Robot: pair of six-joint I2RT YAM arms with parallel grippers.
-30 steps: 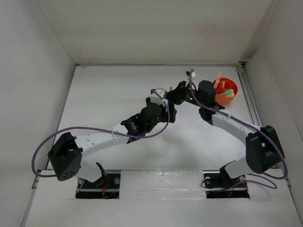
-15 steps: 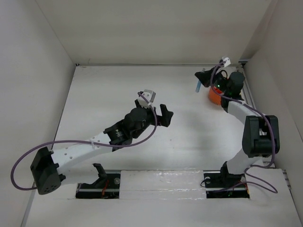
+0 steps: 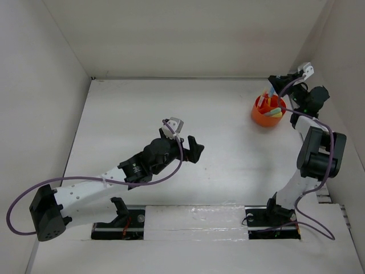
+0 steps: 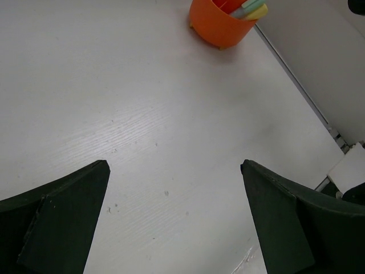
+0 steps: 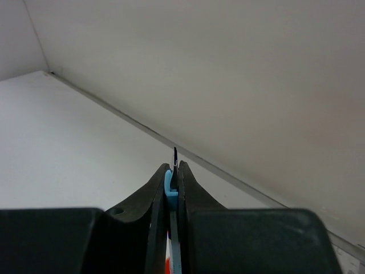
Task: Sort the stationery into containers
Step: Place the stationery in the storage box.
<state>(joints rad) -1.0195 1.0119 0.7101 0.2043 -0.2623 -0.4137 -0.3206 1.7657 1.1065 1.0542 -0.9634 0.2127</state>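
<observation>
- Pinching the blue pen, the right gripper hangs just above the cup near the far right corner.
- Released off-centre, the pen could strike the sticks already inside and tip out over the rim.
- Left gripper is spread wide, empty, well apart from the cup.

The overhead camera looks down from behind my bases over the whole white table. My left wrist camera, held low, faces across it toward the round orange plastic cup, which the overhead view shares. My right wrist camera faces the white wall.
</observation>
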